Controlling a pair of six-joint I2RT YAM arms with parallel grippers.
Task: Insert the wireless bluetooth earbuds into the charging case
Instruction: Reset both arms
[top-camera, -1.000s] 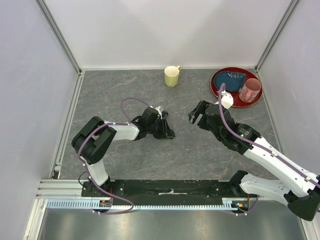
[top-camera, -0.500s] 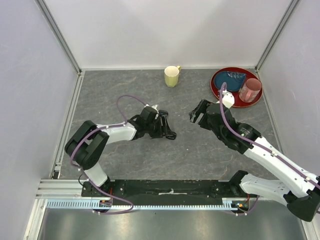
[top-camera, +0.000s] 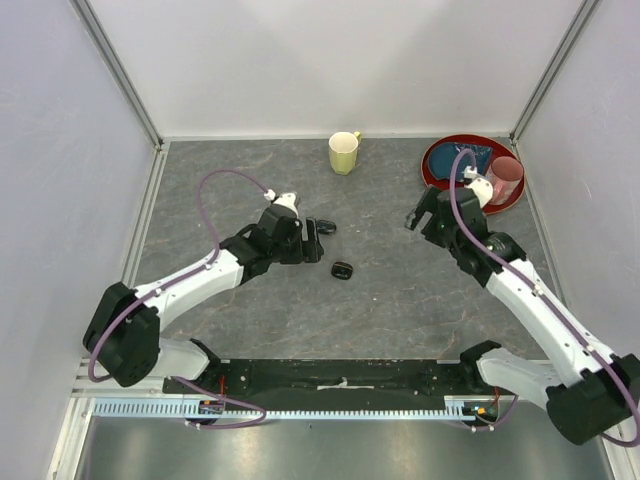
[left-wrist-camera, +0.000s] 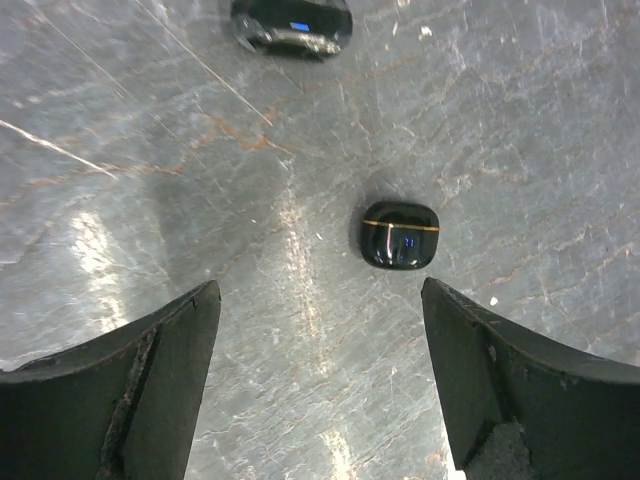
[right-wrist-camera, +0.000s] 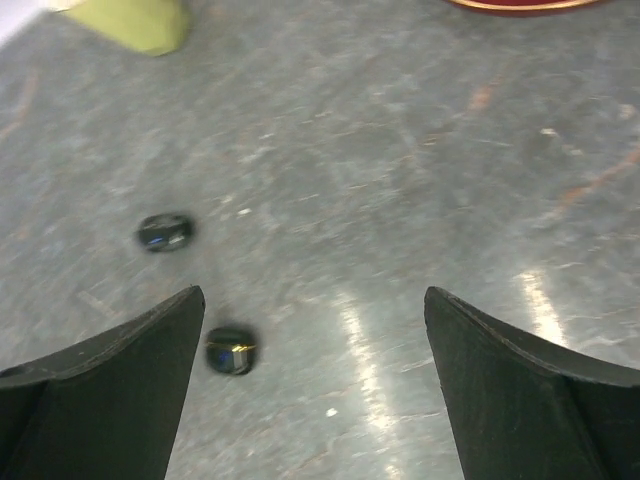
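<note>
The charging case (top-camera: 342, 270) lies on the grey marbled table (top-camera: 230, 180), roughly midway between the two arms and free of both. It is a small glossy black rounded box with a thin gold seam across it, and its lid is shut. Whether earbuds sit inside cannot be told.

The left gripper (left-wrist-camera: 318, 290) hovers just short of the case with its fingers (left-wrist-camera: 150, 390) spread wide and nothing between them. In the left wrist view the case sits ahead of the fingertips and nearer the right-hand one, touching neither. Farther ahead a second black oval pod (left-wrist-camera: 291, 25) with a small blue glint rests on the table, apart from the case. What it is cannot be made out.

The right gripper (right-wrist-camera: 312, 295) hangs above the table to the right of the case, well apart from it, with its fingers also fully spread and holding nothing. Its camera shows both black pieces off to the lower left.

At the back of the table stands a yellow mug (top-camera: 344, 152). A red tray (top-camera: 432, 172) in the back right corner carries a pink cup (top-camera: 502, 180) and a blue item (top-camera: 470, 155).
</note>
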